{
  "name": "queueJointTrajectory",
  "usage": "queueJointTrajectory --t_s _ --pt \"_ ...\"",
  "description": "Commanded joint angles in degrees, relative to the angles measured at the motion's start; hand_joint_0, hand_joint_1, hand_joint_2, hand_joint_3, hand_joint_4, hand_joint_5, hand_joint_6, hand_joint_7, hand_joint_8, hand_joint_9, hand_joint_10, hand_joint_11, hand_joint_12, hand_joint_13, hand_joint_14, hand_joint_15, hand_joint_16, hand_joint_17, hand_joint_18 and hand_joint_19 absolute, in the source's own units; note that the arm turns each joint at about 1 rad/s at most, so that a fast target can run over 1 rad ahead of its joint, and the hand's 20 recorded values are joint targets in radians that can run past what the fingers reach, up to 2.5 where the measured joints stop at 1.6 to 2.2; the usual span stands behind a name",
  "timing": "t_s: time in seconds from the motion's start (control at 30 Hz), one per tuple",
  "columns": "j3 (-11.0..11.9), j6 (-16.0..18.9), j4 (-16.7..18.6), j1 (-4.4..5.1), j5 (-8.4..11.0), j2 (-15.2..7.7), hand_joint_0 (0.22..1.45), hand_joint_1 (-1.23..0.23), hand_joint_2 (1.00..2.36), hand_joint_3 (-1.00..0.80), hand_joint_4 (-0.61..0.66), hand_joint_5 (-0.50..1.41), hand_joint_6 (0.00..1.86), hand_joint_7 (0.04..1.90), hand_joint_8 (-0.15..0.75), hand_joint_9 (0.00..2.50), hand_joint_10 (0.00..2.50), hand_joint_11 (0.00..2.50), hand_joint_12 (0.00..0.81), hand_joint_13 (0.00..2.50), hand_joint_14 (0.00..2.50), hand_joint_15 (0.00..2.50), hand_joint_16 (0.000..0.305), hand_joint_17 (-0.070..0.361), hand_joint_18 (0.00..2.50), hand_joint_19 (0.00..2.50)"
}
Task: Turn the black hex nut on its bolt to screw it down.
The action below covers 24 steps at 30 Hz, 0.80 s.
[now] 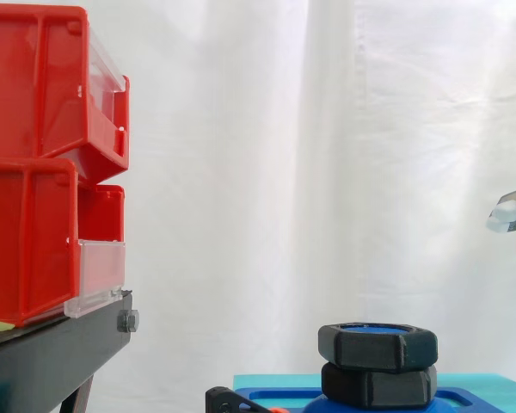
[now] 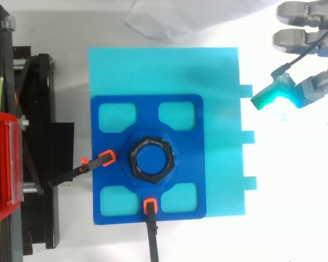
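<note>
One hex nut (image 2: 151, 160) sits well apart from the robot hand (image 2: 302, 38).

Blk hex nut (image 1: 377, 348) sits level at top of upright blue bolt (image 2: 151, 159)

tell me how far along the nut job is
Done so far: the nut is on the blue bolt, at its top end, just above a second black hex piece. In hand: nothing; the hand hangs beside the board, fingers open, clear of the nut. Left: reach in, grip the nut and turn it down. How much thread remains is hidden.
</note>
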Motion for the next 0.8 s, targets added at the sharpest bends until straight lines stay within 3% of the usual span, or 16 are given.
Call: queueJointTrajectory --t_s 0.0,0.77 --pt "0.0 0.0 0.0 0.0 -0.14 0.0 0.43 -0.38 1.0 -0.5 0.04 -0.3 0.5 0.64 0.162 0.0 0.0 0.0 0.374 0.0 0.0 0.0 0.069 0.155 0.07 0.29" --pt "0.0 0.0 0.0 0.0 0.04 0.0 0.44 -0.36 1.0 -0.5 0.04 -0.3 0.5 0.64 0.167 0.0 0.0 0.0 0.367 0.0 0.0 0.0 0.068 0.153 0.08 0.31"
